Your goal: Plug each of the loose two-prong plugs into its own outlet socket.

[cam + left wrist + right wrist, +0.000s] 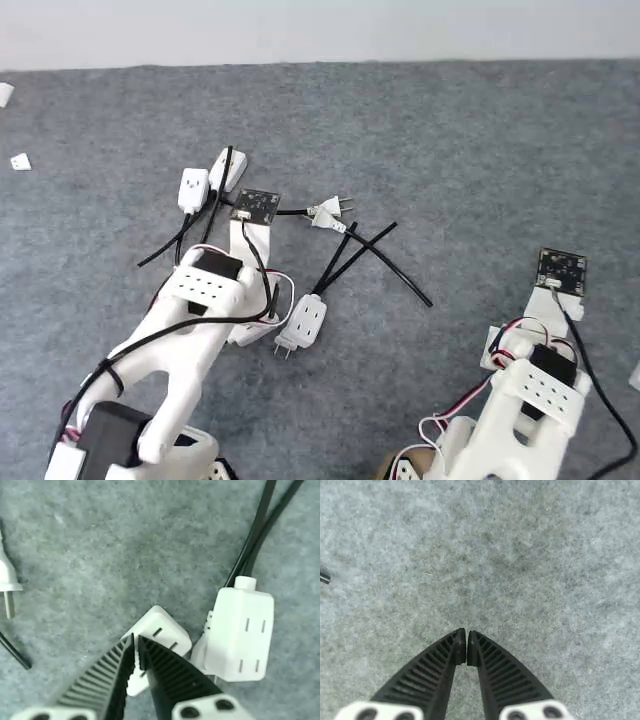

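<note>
While the left pincer (135, 645) sits clenched over a white outlet socket (166, 626), the right pincer (466, 646) hangs clenched above the grey surface (530, 550).

Left tool (135, 650) closed, right tool (466, 647) closed, both pointing downward

The high camera overlooked the worktop (450, 130); wrist cameras peered closely past left hand (135, 647) and right hand (466, 647); high and left views shared the outlet (240, 635).
</note>
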Motion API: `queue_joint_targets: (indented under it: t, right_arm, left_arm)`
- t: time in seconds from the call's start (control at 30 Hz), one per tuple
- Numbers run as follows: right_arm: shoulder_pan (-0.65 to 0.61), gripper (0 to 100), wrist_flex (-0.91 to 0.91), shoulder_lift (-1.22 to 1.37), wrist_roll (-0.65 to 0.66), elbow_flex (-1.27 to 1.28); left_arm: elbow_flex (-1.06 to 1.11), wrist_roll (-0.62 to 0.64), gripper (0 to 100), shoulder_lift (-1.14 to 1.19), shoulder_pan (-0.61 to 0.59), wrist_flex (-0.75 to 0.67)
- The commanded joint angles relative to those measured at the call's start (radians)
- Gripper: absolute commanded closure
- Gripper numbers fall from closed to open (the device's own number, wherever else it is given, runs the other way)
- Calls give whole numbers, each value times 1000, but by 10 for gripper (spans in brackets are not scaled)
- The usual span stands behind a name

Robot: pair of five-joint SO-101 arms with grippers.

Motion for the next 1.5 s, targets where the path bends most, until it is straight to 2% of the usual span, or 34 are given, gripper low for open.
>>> queue_joint_targets:
  t: [0.0, 0.07, 0.13, 0.23, 0.3, 0.33, 0.5, 0.57, 0.73, 0.97, 1.47]
  right_arm:
    - [-10, 989, -21, -18, 11, -8]
    - [-10, 989, -21, -18, 11, -8]
    - [-10, 989, -18, -21, 11, -8]
    - [-10, 989, -18, -21, 11, -8]
    - [-10, 989, -18, -19, 9, -8]
    - [-10, 989, -19, -18, 9, -8]
    - [-10, 989, -21, -16, 9, -8]
    - [-13, 989, -22, -16, 9, -8]
    - [-36, 989, -19, -15, 9, -8]
    - [-39, 990, -19, -15, 11, -8]
    - [-38, 990, -19, -15, 11, -8]
  left_arm:
    - [-15, 11, 987, -9, 8, -8]
    - [-35, 6, 987, -49, 5, 18]
    - [-62, -52, 985, -114, -23, 60]
    - [-81, -249, 980, -222, -95, 114]
    - [-68, -396, 938, -276, -141, 133]
    - [-53, -428, 904, -296, -166, 133]
    - [41, -367, 720, -319, -199, 127]
    - [88, -370, 694, -319, -186, 104]
    - [151, -606, 695, -321, -183, 58]
    - [154, -617, 695, -296, -184, -92]
    - [101, -657, 695, -63, -173, -77]
